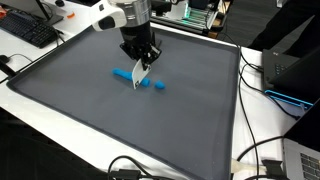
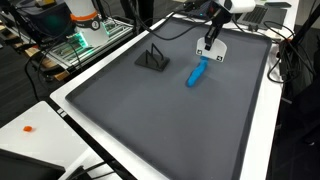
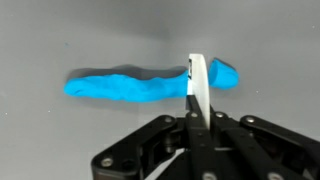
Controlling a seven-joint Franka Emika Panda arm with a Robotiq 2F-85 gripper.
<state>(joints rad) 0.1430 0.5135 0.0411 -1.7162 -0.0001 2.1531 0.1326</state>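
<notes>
**A:** What step is the arm on?

**B:** A cut, I'd judge. The black gripper (image 3: 196, 128) is clamped tight on a thin white flat plastic blade (image 3: 197, 85). The blade stands edge-down across a soft blue strip of modelling clay (image 3: 125, 87).

**A:** Where along it?

**B:** Near one end. In the wrist view the clay runs from 9 to 3 o'clock and the blade crosses it from 12 to 6. A short blue end lump (image 3: 225, 75) sits at 3 o'clock of the blade, and the long part lies at 9.

**A:** Is the lump free?

**B:** I cannot tell, because the blade hides the joint.

**A:** And where does the clay lie?

**B:** Flat on the dark grey mat (image 1: 60, 110). In an exterior view the strip (image 1: 125, 73) lies toward 12 o'clock from the mat's middle. A small black wedge-shaped stand (image 2: 153, 58) sits at 9 o'clock of it, well apart.

**A:** What does the next move call for?

**B:** Probably a straight press down to the mat with the blade upright. After that, a clean lift, since soft clay may stick and drag.

**A:** How does the clay look?

**B:** It is bright blue and matte, with lumpy, uneven edges.
</notes>
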